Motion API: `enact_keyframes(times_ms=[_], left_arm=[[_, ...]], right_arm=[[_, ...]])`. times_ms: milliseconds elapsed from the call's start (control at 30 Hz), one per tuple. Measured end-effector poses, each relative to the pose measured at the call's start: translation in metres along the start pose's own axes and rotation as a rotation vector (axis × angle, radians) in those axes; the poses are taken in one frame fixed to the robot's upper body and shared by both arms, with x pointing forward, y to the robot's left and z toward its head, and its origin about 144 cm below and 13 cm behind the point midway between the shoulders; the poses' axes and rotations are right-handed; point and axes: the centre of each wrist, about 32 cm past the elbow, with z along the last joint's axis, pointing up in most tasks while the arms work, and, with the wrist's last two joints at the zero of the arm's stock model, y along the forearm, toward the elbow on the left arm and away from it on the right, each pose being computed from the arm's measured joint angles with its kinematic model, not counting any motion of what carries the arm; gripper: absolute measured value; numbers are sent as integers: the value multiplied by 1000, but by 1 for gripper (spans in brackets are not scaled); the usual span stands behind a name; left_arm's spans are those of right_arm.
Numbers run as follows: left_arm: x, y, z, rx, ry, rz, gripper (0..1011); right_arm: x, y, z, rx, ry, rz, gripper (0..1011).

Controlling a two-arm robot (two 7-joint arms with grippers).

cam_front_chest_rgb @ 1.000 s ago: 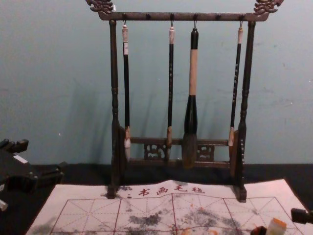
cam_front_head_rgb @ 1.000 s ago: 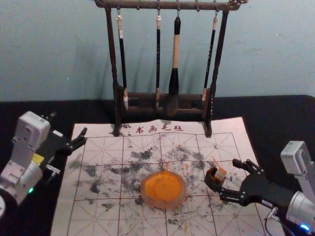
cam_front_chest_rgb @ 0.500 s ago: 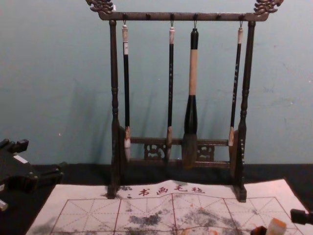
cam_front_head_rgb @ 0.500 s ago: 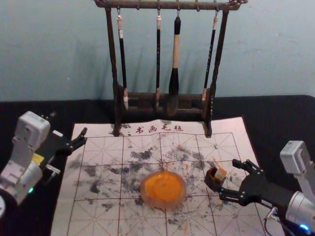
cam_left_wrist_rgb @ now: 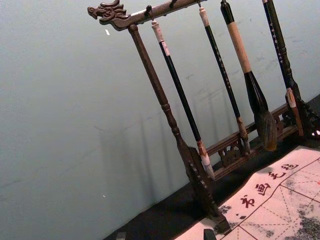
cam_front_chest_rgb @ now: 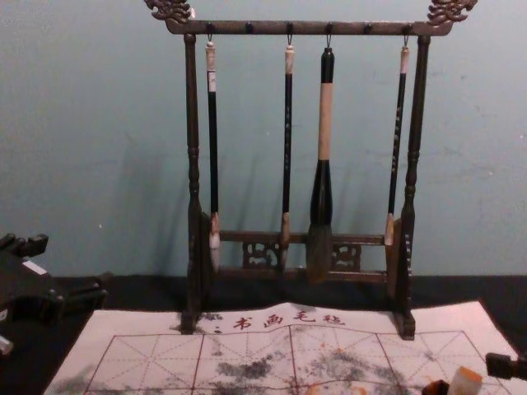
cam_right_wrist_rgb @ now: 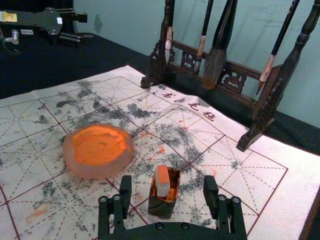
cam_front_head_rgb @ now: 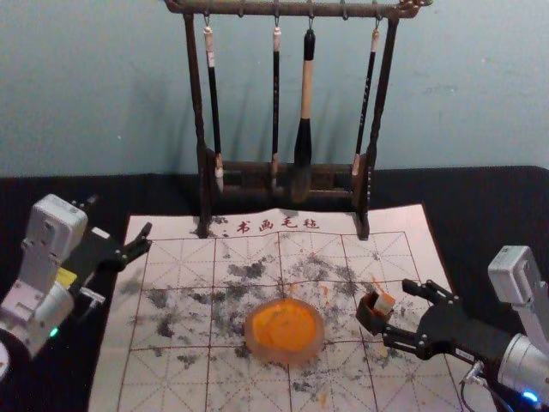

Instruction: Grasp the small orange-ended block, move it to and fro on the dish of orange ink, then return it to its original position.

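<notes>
On the stained white mat [cam_front_head_rgb: 412, 225], the orange-ended block [cam_front_head_rgb: 385, 303] stands in a dark box [cam_front_head_rgb: 369, 319], just beyond the right gripper [cam_front_head_rgb: 401, 311], fingers apart
Dish [cam_front_head_rgb: 256, 345] holds orange ink [cam_front_head_rgb: 285, 328]; left gripper [cam_front_head_rgb: 120, 216] idle by the mat's left edge, fingers spread

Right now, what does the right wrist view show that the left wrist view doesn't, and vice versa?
Right wrist: round dish of orange ink; pale orange-ended block in a dark square cup, ahead of the open right gripper.
Left wrist: carved dragon head ending the dark wooden rack's top bar.
Both: four hanging brushes, white gridded mat.
</notes>
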Motion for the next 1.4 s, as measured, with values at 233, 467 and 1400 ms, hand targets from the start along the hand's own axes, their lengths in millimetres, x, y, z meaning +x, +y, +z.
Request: enact_keyframes(times_ms=[233,467,1400], left_arm=[[0,0,0,0,0,0,1001],[0,0,0,0,0,0,1001],[0,0,0,0,0,0,1001]], right_arm=[[0,0,0,0,0,0,734],[0,0,0,1,0,0,504],[0,0,0,1,0,0,94]])
